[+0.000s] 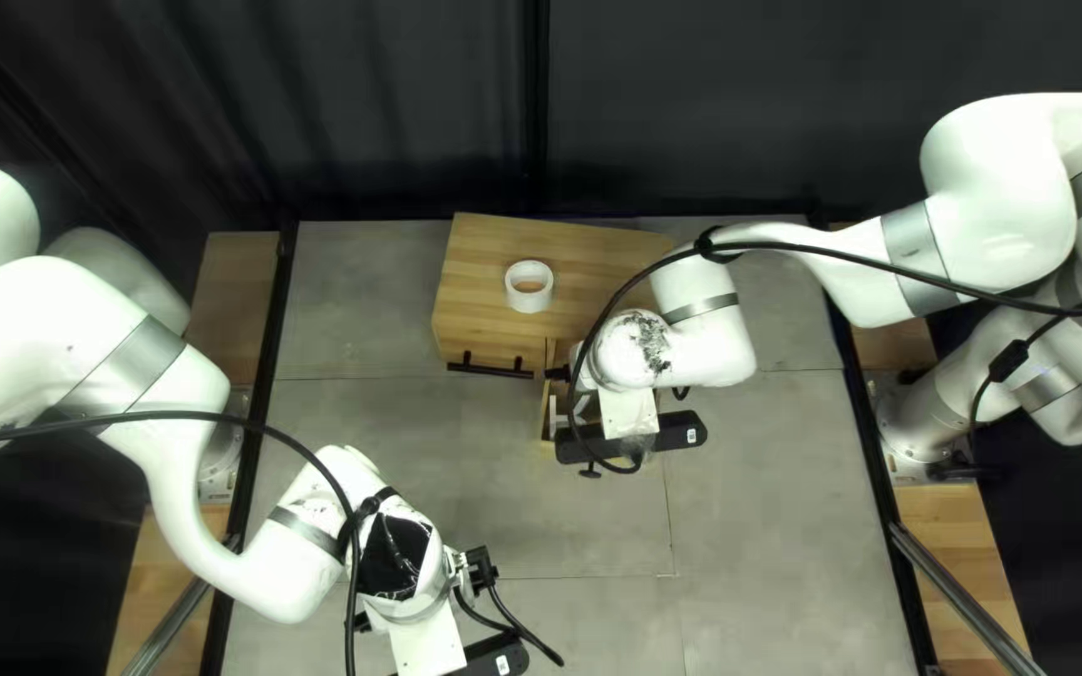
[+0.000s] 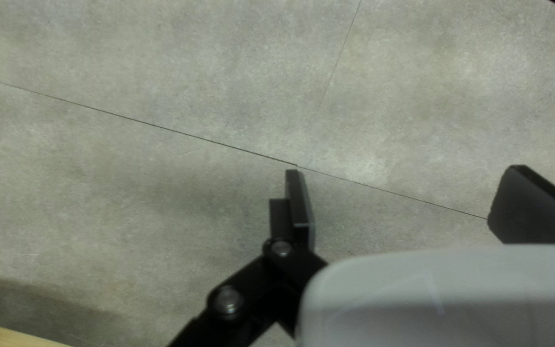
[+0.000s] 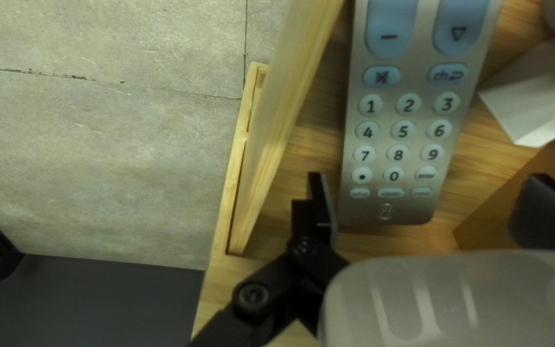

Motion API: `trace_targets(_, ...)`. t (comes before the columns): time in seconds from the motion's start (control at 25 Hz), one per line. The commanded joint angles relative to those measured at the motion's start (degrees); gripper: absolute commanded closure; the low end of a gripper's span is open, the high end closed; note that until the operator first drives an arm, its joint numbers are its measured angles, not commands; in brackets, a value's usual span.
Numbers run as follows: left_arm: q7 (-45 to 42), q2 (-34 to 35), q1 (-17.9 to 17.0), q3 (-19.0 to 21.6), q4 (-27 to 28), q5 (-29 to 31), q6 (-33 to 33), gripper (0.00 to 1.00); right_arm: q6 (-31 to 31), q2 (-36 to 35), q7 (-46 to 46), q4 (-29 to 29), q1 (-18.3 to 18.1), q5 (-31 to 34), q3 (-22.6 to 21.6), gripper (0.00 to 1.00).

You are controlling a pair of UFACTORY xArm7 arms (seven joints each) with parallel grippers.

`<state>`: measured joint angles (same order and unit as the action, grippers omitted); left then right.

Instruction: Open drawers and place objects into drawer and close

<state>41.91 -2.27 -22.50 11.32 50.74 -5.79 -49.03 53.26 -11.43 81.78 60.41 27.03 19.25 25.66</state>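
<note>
The left arm [image 1: 172, 376] bends from its base down to the lower edge of the top left view, its gripper [image 1: 428, 641] open with fingers [image 2: 300, 199] well apart, while the right arm [image 1: 860, 266] reaches inward to the middle, gripper [image 1: 626, 413] pointing downward, its two fingers [image 3: 322, 205] likewise spread.

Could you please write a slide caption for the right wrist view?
Open right gripper poised over a remote control lying in an open wooden drawer.

One slanted overhead view, two wrist views
</note>
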Motion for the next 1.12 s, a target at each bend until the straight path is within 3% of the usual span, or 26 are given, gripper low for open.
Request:
trace_targets(0.04,0.0,0.0,0.0,0.0,0.0,0.0,0.0,0.0,-0.3,-0.5,0.0,0.2,-0.2,-0.4,0.0,0.0)
trace_targets(0.32,0.0,0.0,0.0,0.0,0.0,0.0,0.0,0.0,-0.3,-0.5,-0.8,0.2,-0.1,-0.3,0.1,0.03)
trace_targets(0.4,0.0,0.0,0.0,0.0,0.0,0.0,0.0,0.0,-0.2,-0.5,-1.1,0.2,0.0,-0.2,0.1,0.19)
trace_targets(0.52,0.0,0.0,0.0,0.0,0.0,0.0,0.0,0.0,-0.1,-0.3,-1.5,0.1,0.1,0.1,0.2,0.89)
trace_targets(0.6,0.0,0.0,0.0,0.0,0.0,0.0,0.0,0.0,-0.1,-0.1,-1.9,-0.1,0.2,0.3,0.2,0.86)
trace_targets(0.68,0.0,0.0,0.0,0.0,0.0,0.0,0.0,0.0,-0.1,0.0,-2.0,-0.2,0.3,0.4,0.2,0.72)
trace_targets(0.72,0.0,0.0,0.0,0.0,0.0,0.0,0.0,0.0,-0.2,0.0,-2.1,-0.3,0.3,0.5,0.2,0.7)
trace_targets(0.76,0.0,0.0,0.0,0.0,0.0,0.0,0.0,0.0,-0.2,0.1,-2.1,-0.4,0.3,0.5,0.2,0.56)
trace_targets(0.88,0.0,0.0,0.0,0.0,0.0,0.0,0.0,0.0,-0.3,0.5,-2.3,-0.7,0.4,0.7,0.2,0.43)
trace_targets(1.12,0.0,0.0,0.0,0.0,0.0,0.0,0.0,0.0,3.0,3.1,-2.7,0.1,1.2,2.0,0.1,0.46)
